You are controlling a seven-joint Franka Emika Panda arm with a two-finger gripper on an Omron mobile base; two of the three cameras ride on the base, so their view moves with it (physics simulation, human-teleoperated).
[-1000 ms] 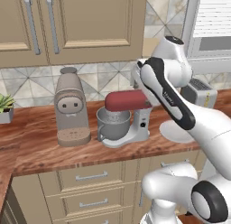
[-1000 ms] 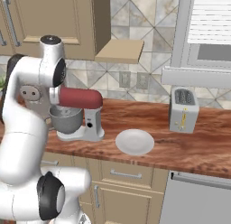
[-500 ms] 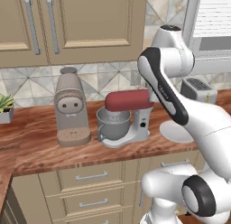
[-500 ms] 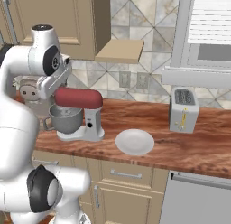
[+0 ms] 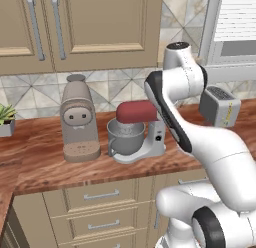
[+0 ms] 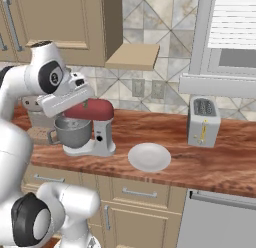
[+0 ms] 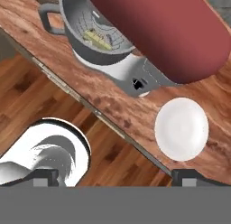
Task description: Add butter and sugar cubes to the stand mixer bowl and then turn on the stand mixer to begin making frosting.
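1. Rising from the base, the white arm bends up and over the counter (image 6: 220, 167), its upper joint standing high in front of the wall tiles in the left base view.
2. Its forearm slants down toward the stand mixer (image 5: 137, 132), and in the right base view the white hand sits just left of the mixer's dark red head, overlapping it and raised above the bowl.
3. The gripper (image 7: 115, 178) points downward: the hand view looks from above onto the counter edge and the wooden floor beyond it.
4. Its 2 dark finger tips (image 7: 45, 177) rise far apart at the bottom of that view, so the pincer is spread wide with nothing between the tips.
5. The stand mixer stands on the wooden counter between the beige coffee machine (image 5: 78, 119) and the white plate (image 6: 149, 157).
6. The stand mixer bowl (image 5: 126, 137) is seated on the mixer's light grey base under the red head, its small handle toward the coffee machine.
7. From the hand view, yellowish pieces (image 7: 98, 39) lie inside the bowl beneath the whisk wires; what exactly they are cannot be told.
8. The plate lies flat, near the mixer's base but apart from it.
9. A silver toaster (image 6: 202, 122) stands farther right along the counter, below the window.
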